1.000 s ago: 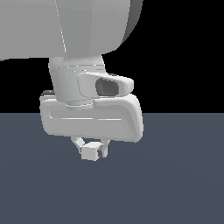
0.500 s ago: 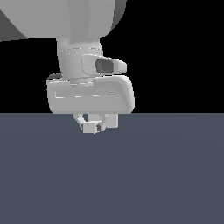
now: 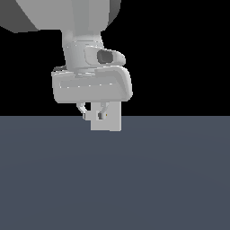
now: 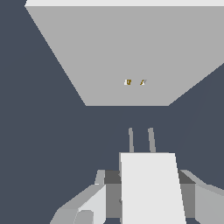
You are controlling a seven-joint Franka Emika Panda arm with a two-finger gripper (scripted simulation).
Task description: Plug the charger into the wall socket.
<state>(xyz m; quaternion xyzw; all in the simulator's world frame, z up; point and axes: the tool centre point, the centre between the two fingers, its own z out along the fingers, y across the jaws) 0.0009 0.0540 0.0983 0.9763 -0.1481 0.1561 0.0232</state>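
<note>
My gripper (image 3: 93, 115) is shut on the charger (image 4: 151, 188), a small white block whose two thin prongs (image 4: 141, 140) point at the wall socket (image 4: 127, 57). The socket is a flat white square plate with two orange-yellow dots (image 4: 134, 82) near its centre. A gap of dark floor lies between the prong tips and the plate. In the exterior view the socket (image 3: 113, 121) stands upright just behind the fingers (image 3: 82, 113). There the charger merges with the plate and is hard to tell apart.
A dark grey-blue floor (image 3: 134, 179) stretches under the hand and the plate, with black background above it. The arm's large white wrist body (image 3: 92, 85) hides the upper part of the scene.
The gripper with the charger has risen in the exterior picture and moved away from the camera. The socket plate now shows right behind the fingers.
</note>
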